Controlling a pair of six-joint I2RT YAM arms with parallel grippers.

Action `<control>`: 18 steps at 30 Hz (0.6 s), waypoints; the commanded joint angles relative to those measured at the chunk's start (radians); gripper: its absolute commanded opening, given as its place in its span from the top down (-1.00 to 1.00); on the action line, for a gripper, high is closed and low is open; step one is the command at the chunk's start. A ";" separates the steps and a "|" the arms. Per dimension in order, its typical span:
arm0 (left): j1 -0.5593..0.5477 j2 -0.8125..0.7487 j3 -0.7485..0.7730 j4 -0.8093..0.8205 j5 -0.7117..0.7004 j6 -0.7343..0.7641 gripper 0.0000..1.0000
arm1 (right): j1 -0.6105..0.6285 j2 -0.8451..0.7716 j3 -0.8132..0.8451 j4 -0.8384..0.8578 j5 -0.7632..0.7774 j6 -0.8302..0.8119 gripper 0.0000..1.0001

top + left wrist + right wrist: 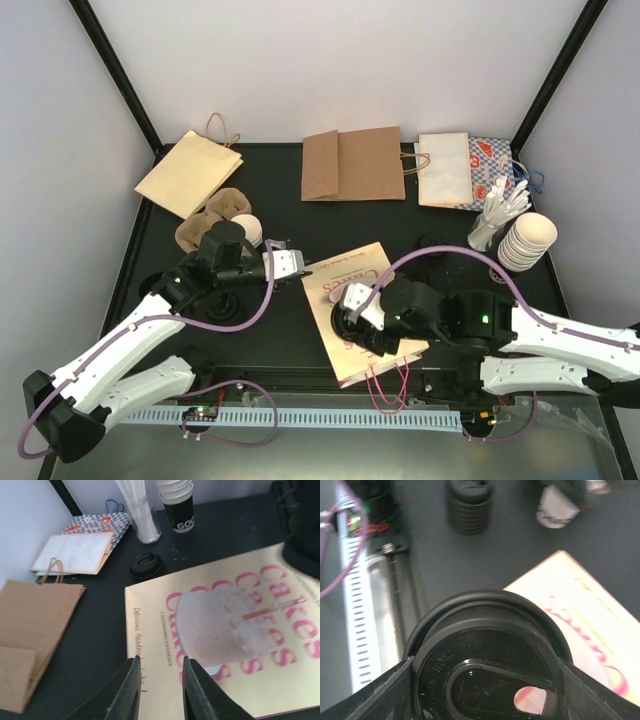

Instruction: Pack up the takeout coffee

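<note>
The right fingers point(375, 695) grip a black lid point(485, 650); the left fingers point(127, 690), slightly parted and empty, hover over a printed bag point(160, 630).

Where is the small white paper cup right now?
Top view, left side: the small white paper cup sits by the brown cardboard cup carrier, close to the left gripper.

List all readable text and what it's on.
"Cakes", pink, repeated: bag.
"Delicious Hand…", small script, rest hidden: the same bag's edge.
"GOO…", white on black, cut off: cup stack.
Small line beside the pink letters on the bag: too small to read.
Embossed lettering on lid: too blurred to read.
</note>
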 commanded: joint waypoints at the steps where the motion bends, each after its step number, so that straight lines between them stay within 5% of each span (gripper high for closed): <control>1: -0.019 -0.036 0.009 0.015 0.068 -0.222 0.41 | -0.115 -0.027 0.013 0.035 0.148 0.118 -0.01; 4: -0.063 -0.080 -0.042 0.081 -0.038 -0.397 -0.23 | -0.309 0.002 -0.003 0.010 0.109 0.174 0.00; 10: -0.202 -0.089 -0.071 0.108 -0.237 -0.695 -0.93 | -0.533 0.087 -0.014 -0.106 0.216 0.462 0.09; 18: -0.372 -0.020 -0.009 0.018 -0.455 -0.801 -0.97 | -0.642 -0.095 -0.281 -0.019 0.293 0.840 0.09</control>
